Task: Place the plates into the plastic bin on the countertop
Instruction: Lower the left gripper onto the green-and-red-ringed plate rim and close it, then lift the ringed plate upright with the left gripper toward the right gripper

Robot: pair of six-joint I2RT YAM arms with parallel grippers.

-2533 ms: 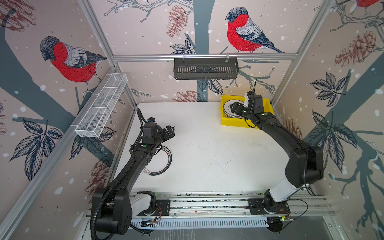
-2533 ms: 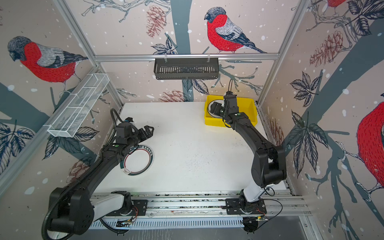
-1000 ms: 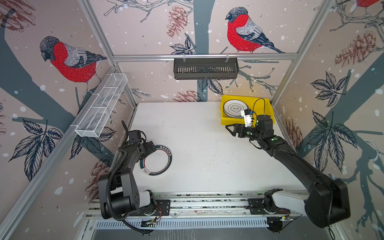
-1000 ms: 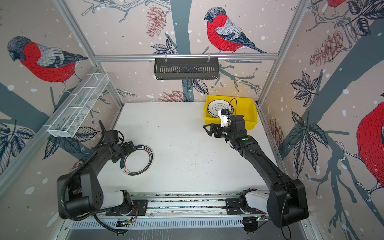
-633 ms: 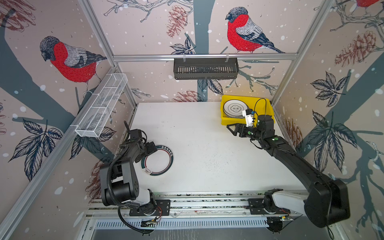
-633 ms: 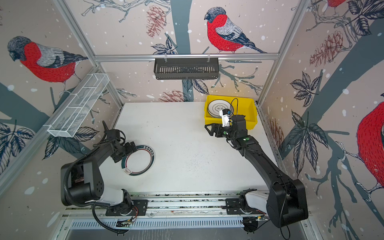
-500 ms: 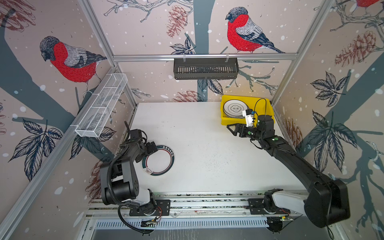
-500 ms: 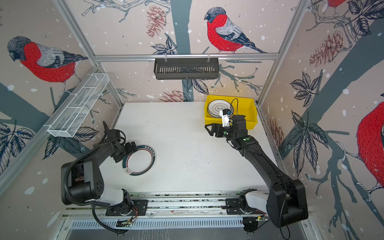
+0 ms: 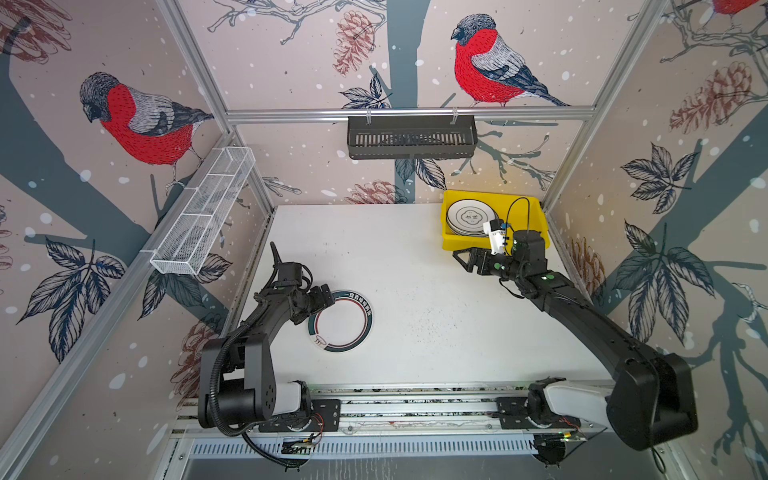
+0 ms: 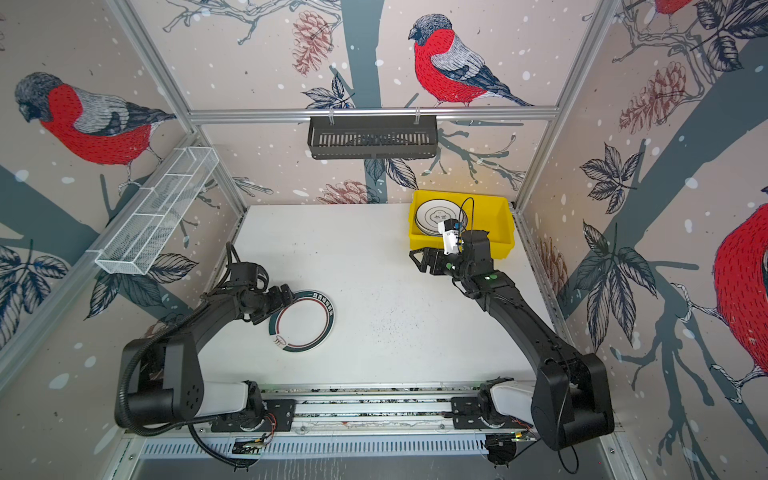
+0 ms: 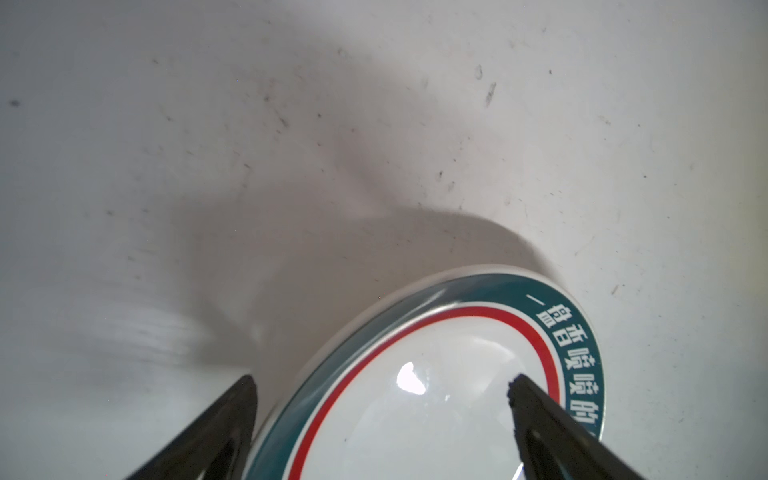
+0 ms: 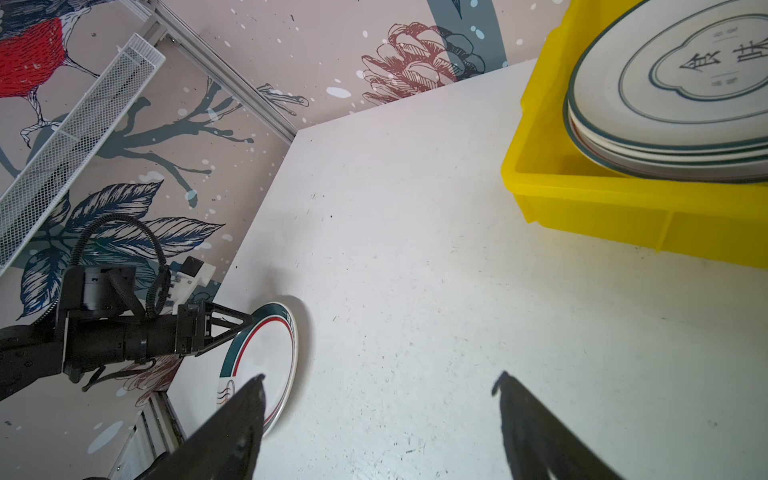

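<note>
Nudging the green-rimmed plate [image 9: 340,322] rightward across the bench [image 9: 415,291] since a sec ago, your left claw [image 11: 381,380] straddles its rim, open; right claw [image 12: 380,377] hovers open nr the bin [image 9: 536,212].

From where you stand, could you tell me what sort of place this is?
Probably a robot test cell: bird-print panels in an aluminium frame, two black robot arms on a base rail, white plates in a yellow plastic bin.

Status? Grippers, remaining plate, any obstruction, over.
Left gripper open, straddling rim of green-rimmed plate. Right gripper open, empty, near yellow bin. Nothing lying between plate and bin.
</note>
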